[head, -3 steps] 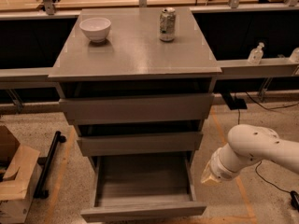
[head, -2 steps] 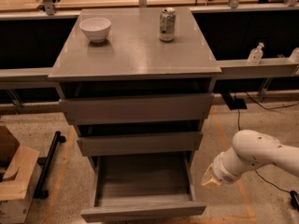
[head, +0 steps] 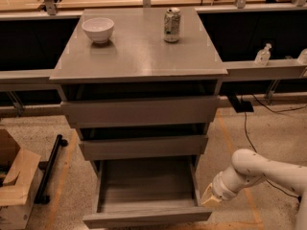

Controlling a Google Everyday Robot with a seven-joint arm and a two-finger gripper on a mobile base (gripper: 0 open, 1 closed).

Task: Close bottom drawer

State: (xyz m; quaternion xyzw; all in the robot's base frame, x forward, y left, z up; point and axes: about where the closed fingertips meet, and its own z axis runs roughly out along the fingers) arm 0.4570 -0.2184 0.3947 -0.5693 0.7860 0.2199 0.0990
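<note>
End effector [head: 210, 198] just right of bottom drawer [head: 146, 218]

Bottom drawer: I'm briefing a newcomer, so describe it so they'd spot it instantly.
Find the grey cabinet carrying a white bowl and a can. Of its three drawers, the bottom drawer is lowest, beside the gripper. Unlike both above, it is pulled far out, its box exposed.

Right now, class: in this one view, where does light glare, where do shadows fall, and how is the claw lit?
Camera view: warm light leaves a soft sheen on the cabinet top; the bowl casts a shadow toward the front; the open bottom drawer is shaded at its back; the claw, low right beside that drawer's front corner, is brightly lit.
</note>
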